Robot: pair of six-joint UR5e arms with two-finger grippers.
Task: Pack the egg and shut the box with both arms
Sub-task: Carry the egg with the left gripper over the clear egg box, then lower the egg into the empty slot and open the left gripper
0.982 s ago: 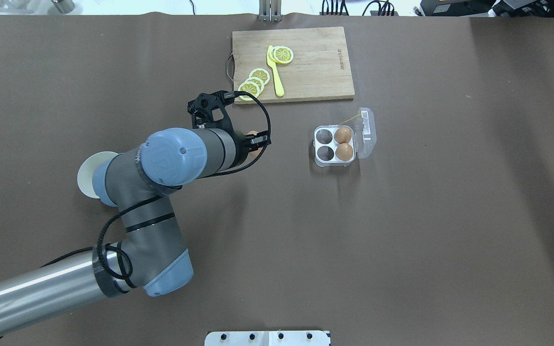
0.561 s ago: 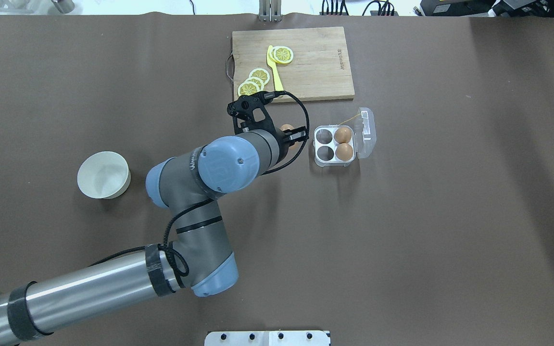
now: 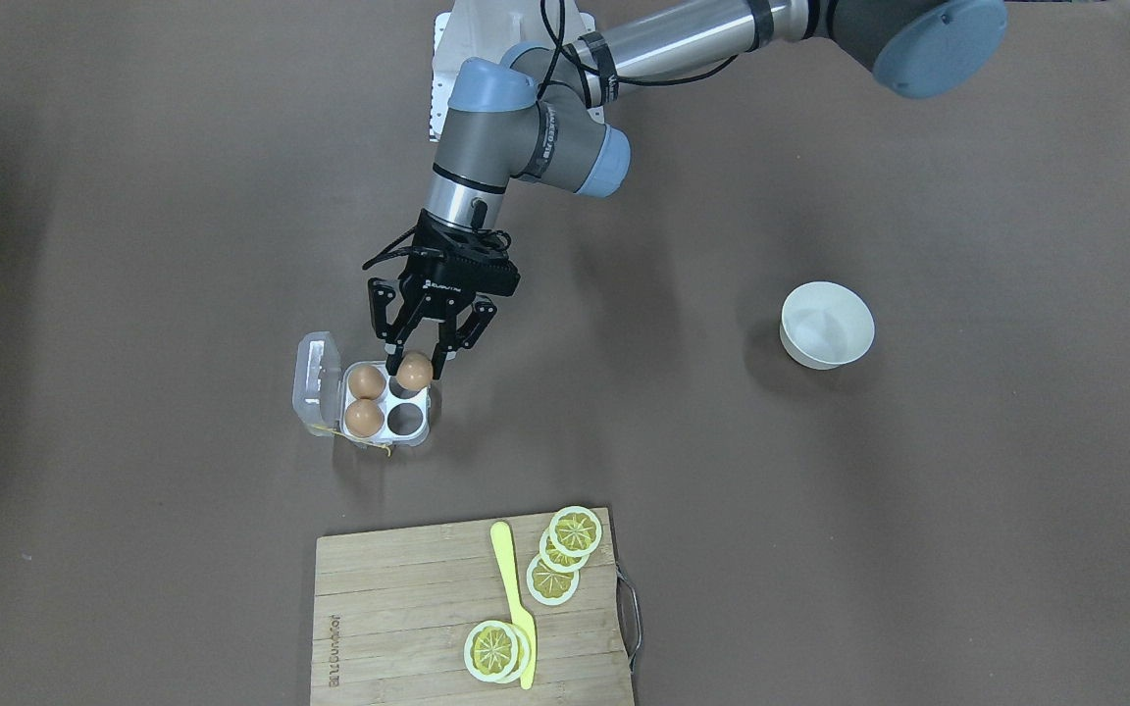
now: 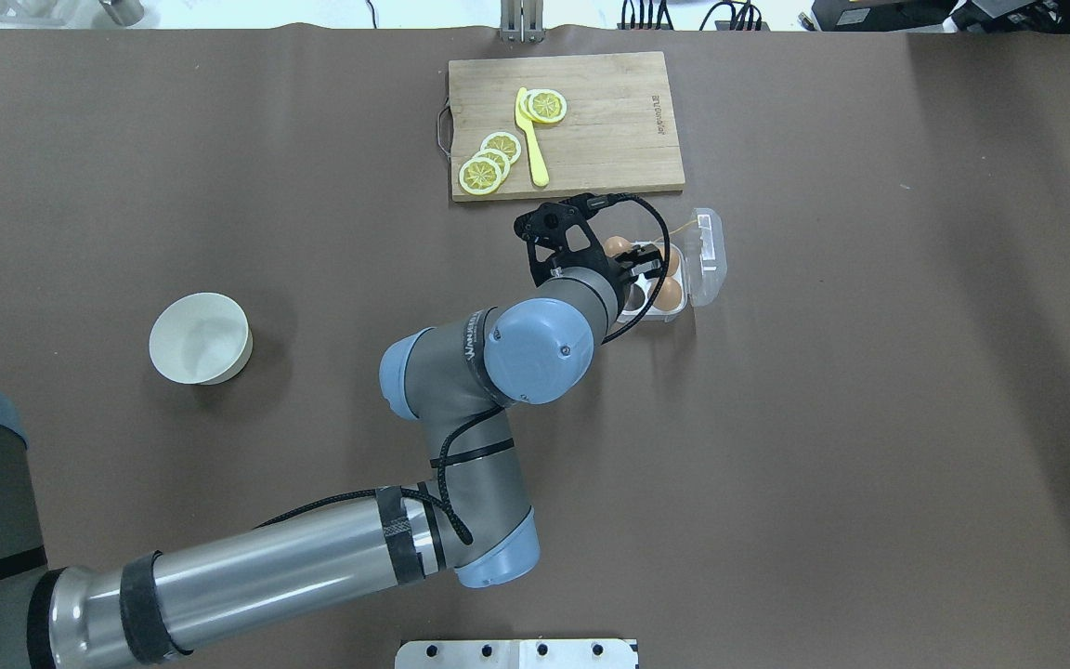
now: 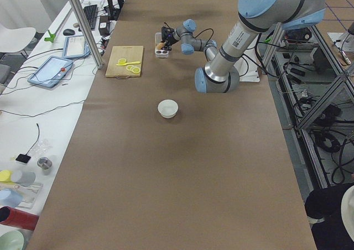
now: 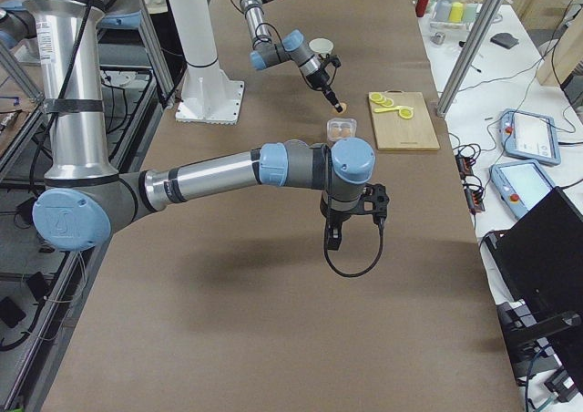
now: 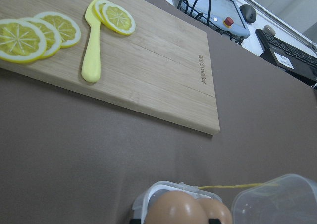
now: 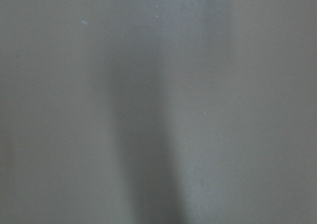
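Note:
My left gripper [image 3: 415, 365] is shut on an orange-brown egg [image 3: 415, 373] and holds it just above the clear box [image 3: 406, 438], over an empty cell on the robot's side. In the overhead view the gripper [image 4: 630, 262] and egg [image 4: 617, 246] sit over the box's left cells. Two more eggs [image 3: 365, 380] fill the cells next to the open lid [image 3: 314, 382]. The left wrist view shows the held egg [image 7: 176, 210] and the lid [image 7: 277, 199]. My right gripper [image 6: 333, 239] points down over bare table, seen only in the exterior right view; I cannot tell its state.
A wooden cutting board [image 4: 609, 130] with lemon slices [image 4: 482, 174] and a yellow knife [image 4: 532, 139] lies just beyond the box. A white bowl [image 4: 200, 337] stands far to the left. A white mount plate [image 4: 516, 653] is at the near edge.
My left arm has swung right with the egg in its gripper, from near the board's left corner to above the box. The bowl is uncovered now.

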